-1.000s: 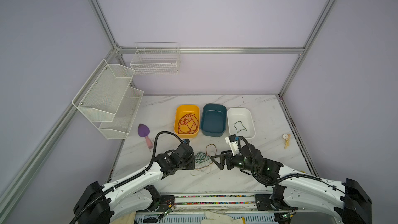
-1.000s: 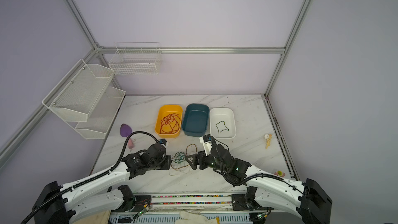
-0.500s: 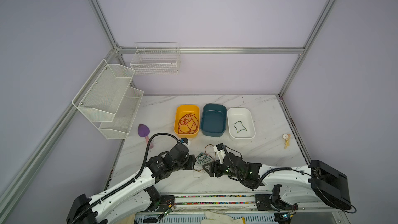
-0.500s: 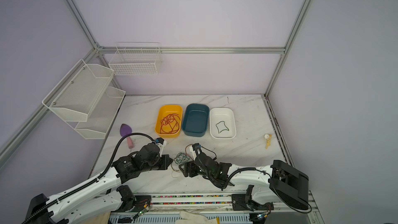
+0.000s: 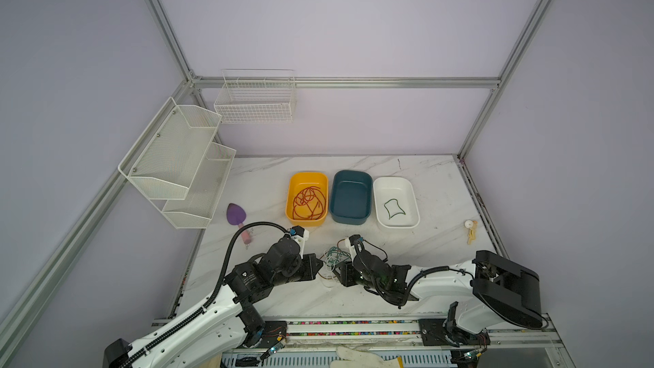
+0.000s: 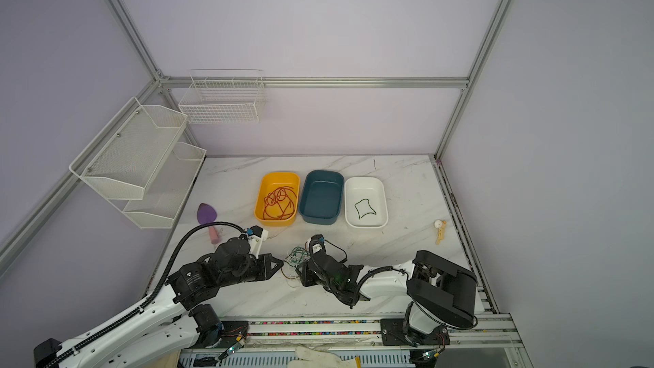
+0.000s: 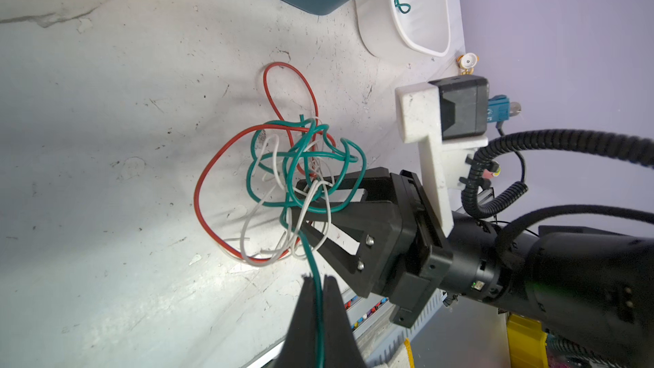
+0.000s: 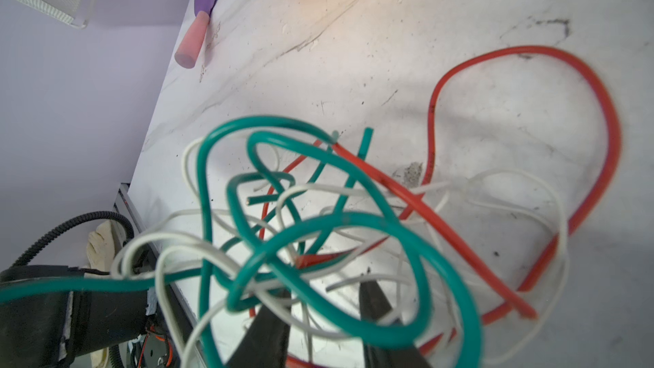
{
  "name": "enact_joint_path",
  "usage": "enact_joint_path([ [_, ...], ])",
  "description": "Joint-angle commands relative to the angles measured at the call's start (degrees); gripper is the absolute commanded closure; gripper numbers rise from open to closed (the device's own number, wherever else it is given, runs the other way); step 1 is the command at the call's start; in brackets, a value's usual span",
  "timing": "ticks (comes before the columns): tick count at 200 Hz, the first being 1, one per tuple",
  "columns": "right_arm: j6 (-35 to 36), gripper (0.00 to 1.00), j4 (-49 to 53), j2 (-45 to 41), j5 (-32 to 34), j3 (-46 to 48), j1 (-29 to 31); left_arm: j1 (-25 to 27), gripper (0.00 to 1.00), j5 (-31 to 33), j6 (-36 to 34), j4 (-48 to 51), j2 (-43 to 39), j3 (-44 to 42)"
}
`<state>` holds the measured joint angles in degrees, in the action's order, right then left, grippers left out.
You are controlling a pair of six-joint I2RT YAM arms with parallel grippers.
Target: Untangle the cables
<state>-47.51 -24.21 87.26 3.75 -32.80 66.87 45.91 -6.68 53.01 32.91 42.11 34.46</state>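
The tangle of cables (image 5: 331, 260) lies at the near middle of the worktop (image 5: 417, 242), between both arms. The left pincer (image 7: 316, 280) pinches a green cable (image 7: 311, 260); the right pincer (image 7: 301, 205) stands spread among the loops. Next, probably, it should close on another strand, then both pull apart gently.

Left gripper (image 6: 281, 263) and right gripper (image 6: 300, 271) flank the cable tangle (image 6: 293, 260), front of table (image 6: 407, 242). Red cables (image 6: 279, 203) in yellow tray (image 6: 281, 175), one green loop (image 6: 364, 208) in white tray (image 6: 366, 180).

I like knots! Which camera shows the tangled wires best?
Left wrist view: the whole tangle is sharp. The right wrist view crops and blurs it; both top views show it tiny.
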Motion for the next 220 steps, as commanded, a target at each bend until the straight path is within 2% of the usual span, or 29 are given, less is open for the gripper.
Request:
enact_joint_path([
  [1, -0.97, 0.71, -1.80, 0.67, 2.35, -0.94, 0.28, 0.31, 1.00, -0.74, 0.39, 0.74, -1.49, 6.22],
  [65, -1.08, 1.00, -1.22, -1.41, 3.85, 2.30, 0.28, 0.28, 1.00, 2.90, -3.36, 8.15, -3.17, 14.82],
  [164, -3.64, 1.00, 2.01, -6.33, 7.04, 7.73, -0.14, 0.31, 1.00, 11.94, -10.04, 21.95, -5.34, 31.46],
  [195, -3.90, 1.00, 3.27, -10.92, 5.43, 10.42, -3.01, 0.30, 1.00, 13.33, -12.74, 25.78, -4.51, 33.86],
  [220, -1.32, 1.00, 8.54, -16.12, 2.98, 11.22, -7.33, 0.32, 1.00, 14.05, -14.96, 28.20, -3.62, 34.94],
])
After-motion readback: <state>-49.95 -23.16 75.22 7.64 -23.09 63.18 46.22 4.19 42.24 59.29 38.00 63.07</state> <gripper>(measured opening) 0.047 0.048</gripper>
